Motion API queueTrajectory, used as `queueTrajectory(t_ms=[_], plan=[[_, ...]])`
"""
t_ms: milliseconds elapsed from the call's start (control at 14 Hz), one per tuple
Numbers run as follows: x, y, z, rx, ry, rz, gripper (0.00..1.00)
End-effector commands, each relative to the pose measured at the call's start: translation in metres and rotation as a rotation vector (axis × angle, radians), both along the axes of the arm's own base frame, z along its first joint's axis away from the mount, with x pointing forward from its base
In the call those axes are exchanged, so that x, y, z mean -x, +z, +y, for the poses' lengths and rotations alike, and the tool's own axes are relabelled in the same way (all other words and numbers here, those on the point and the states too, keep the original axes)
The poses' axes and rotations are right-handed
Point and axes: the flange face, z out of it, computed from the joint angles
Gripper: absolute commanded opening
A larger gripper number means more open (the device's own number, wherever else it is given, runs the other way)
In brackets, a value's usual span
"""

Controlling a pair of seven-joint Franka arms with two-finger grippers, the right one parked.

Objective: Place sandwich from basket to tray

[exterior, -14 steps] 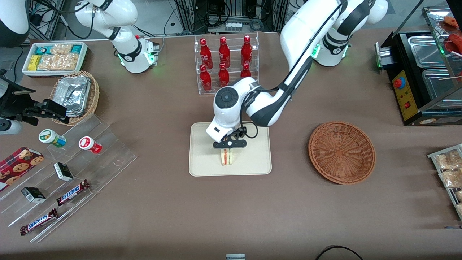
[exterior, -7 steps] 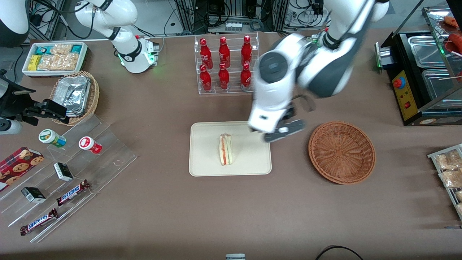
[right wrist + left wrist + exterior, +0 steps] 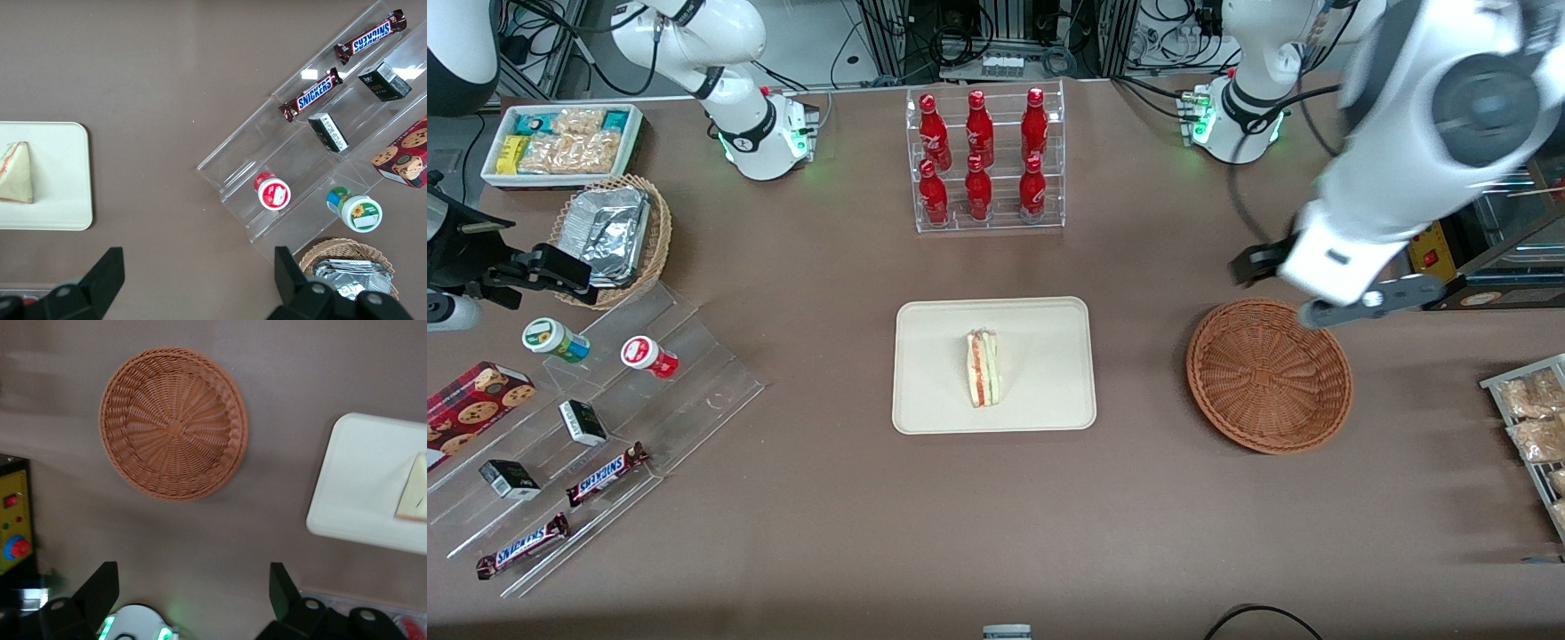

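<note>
Table (image 3: 1227, 533): brown, wide, carries everything.

Tray (image 3: 934, 400): cream, rectangular, mid-table, in front of the rack of red bottles (image 3: 980, 160) and nearer the front camera than it. Also seen from the left wrist (image 3: 360, 487) and right wrist (image 3: 60, 173).

Basket (image 3: 1268, 375): reddish-brown wicker, beside the tray toward the working arm's end of the table, apart from it with bare table between. Nothing in it, front view or wrist view (image 3: 173, 423).

Sandwich (image 3: 983, 368): lies on the tray, roughly at its centre, red and green filling edge showing. Its long axis runs toward and away from the front camera. Partly visible in the left wrist view (image 3: 413, 497); partly in the right wrist view (image 3: 16, 175).

Hand (image 3: 1365, 300): raised above the table, over the basket rim on the side farther from the front camera. Fingers (image 3: 100, 587) spread wide, gripping nothing.

Key relation: the sandwich lies well apart from the hand, toward the parked arm's end, with bare table between them. Hand is nearer the basket than the tray.

Judgement: the sandwich sits on the tray and the basket is bare, so the placing looks complete. No further grasp seems called for.
</note>
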Motion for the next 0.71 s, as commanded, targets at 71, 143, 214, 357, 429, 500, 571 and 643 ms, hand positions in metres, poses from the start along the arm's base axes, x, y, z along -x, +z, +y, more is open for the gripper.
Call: queueTrajectory(t_ms=[71, 143, 214, 357, 429, 500, 571, 643], plan=[[0.047, 0.012, 0.066, 0.062, -0.155, 0.021, 0.99], [0.054, 0.014, 0.092, 0.079, -0.206, 0.019, 0.99], [0.060, 0.017, 0.112, 0.100, -0.240, 0.019, 0.99], [0.066, 0.021, 0.133, 0.125, -0.277, 0.010, 0.99], [0.065, 0.023, 0.134, 0.124, -0.276, 0.005, 0.99], [0.064, 0.022, 0.133, 0.115, -0.277, 0.008, 0.99], [0.060, 0.022, 0.130, 0.114, -0.283, 0.005, 0.99], [0.057, 0.021, 0.124, 0.111, -0.294, 0.011, 0.99]])
